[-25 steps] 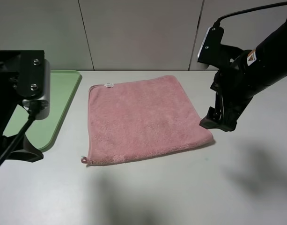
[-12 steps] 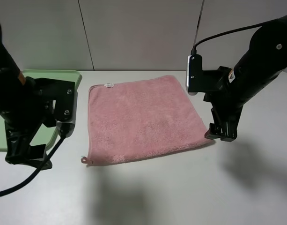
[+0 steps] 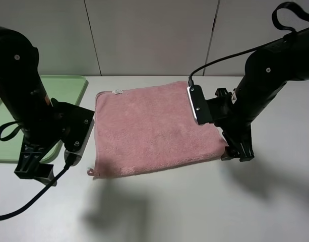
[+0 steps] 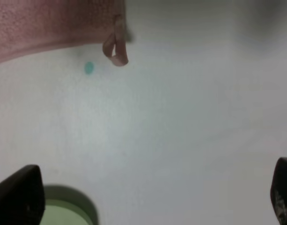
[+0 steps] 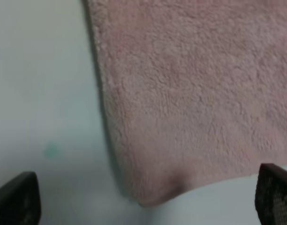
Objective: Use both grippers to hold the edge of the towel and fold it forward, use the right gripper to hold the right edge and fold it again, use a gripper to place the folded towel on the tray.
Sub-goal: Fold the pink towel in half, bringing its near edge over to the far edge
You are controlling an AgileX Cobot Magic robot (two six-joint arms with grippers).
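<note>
The pink towel (image 3: 154, 123) lies flat and unfolded on the white table. My left gripper (image 3: 33, 169) is low over the table, left of the towel's near left corner and apart from it. In the left wrist view (image 4: 148, 201) it is open and empty, with the corner's hanging loop (image 4: 116, 47) ahead of it. My right gripper (image 3: 237, 151) is low at the towel's near right corner. In the right wrist view (image 5: 145, 201) it is open, with both fingertips (image 5: 14, 199) wide apart and the towel corner (image 5: 148, 194) between them. The green tray (image 3: 68, 91) sits at the far left.
The tray's near corner (image 4: 68, 211) lies close to my left gripper. A small teal mark (image 4: 88, 68) is on the table beside the loop. A grey panelled wall (image 3: 154, 35) runs behind the table.
Both arms have tilted down and lowered toward the table. The left gripper has moved nearer the towel's near left corner and the right one is still coming down over the near right corner. The towel has not moved.
</note>
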